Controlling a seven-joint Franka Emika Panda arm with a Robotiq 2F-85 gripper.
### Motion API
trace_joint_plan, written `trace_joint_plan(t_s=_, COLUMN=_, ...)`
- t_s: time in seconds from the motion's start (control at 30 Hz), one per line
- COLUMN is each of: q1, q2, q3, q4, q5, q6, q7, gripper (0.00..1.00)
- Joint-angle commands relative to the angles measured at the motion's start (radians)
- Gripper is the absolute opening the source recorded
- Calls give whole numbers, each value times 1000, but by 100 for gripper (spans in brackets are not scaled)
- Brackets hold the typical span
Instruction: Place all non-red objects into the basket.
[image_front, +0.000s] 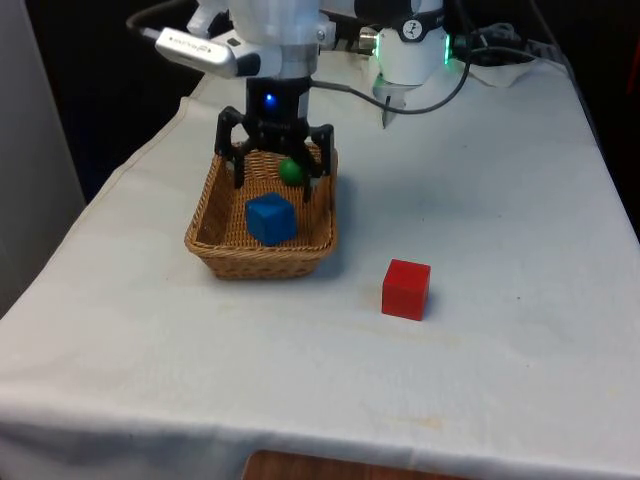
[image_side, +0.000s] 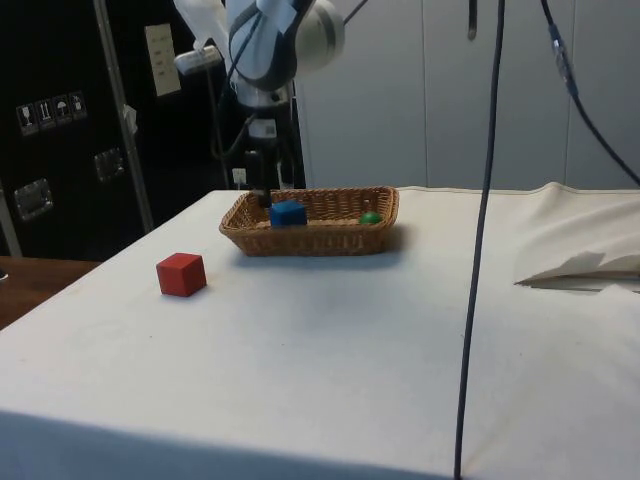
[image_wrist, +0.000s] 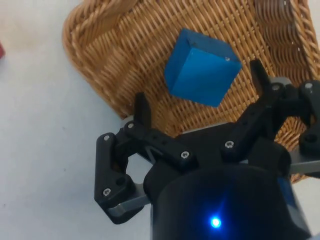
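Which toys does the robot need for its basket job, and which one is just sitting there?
For the job:
blue cube, in the basket
green ball, in the basket too
gripper, open, above the basket

Just sitting there:
red cube, on the white cloth

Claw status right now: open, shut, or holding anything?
Claw: open and empty, above the basket, where the blue cube and green ball lie.

A white cloth covers the tabletop (image_front: 480, 200). 2 things rest directly on it: a wicker basket (image_front: 215, 200) toward the front view's left, and a red cube (image_front: 405, 289) well apart from it, nearer the front edge.
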Motion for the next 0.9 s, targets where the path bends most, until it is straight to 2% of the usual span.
trace_joint_plan(t_s=0.0, q1=3, q2=-19, q3=-1, q4=-5, q5=-1, q6=-17, q7=-1, gripper=100)
trace_joint_plan(t_s=0.17, q1=12, q2=-48, q3=-2, q4=-6, q5=-4, q6=-49, q7=6, gripper=100)
trace_joint_plan(t_s=0.23, q1=23, q2=-65, q3=-4, q4=-7, q5=-9, q6=-66, q7=15, gripper=100)
trace_joint_plan(t_s=0.27, q1=15, q2=-59, q3=1, q4=-1, q5=-1, q6=-64, q7=5, gripper=100)
trace_joint_plan(t_s=0.3, q1=27, q2=-70, q3=-4, q4=-7, q5=-11, q6=-73, q7=18, gripper=100)
trace_joint_plan(t_s=0.43, q1=44, q2=-95, q3=1, q4=-4, q5=-31, q6=-114, q7=44, gripper=100)
trace_joint_plan(t_s=0.53, q1=52, q2=-108, q3=6, q4=-2, q5=-42, q6=-135, q7=58, gripper=100)
trace_joint_plan(t_s=0.57, q1=43, q2=-104, q3=11, q4=-1, q5=-32, q6=-127, q7=47, gripper=100)
trace_joint_plan(t_s=0.6, q1=55, q2=-113, q3=8, q4=-2, q5=-47, q6=-142, q7=64, gripper=100)
trace_joint_plan(t_s=0.63, q1=59, q2=-123, q3=13, q4=-2, q5=-54, q6=-154, q7=73, gripper=100)
trace_joint_plan(t_s=0.8, q1=70, q2=-145, q3=22, q4=-4, q5=-66, q6=-181, q7=89, gripper=100)
trace_joint_plan(t_s=0.83, q1=62, q2=-139, q3=27, q4=0, q5=-56, q6=-175, q7=79, gripper=100)
trace_joint_plan(t_s=0.87, q1=72, q2=-150, q3=24, q4=-4, q5=-69, q6=-187, q7=93, gripper=100)
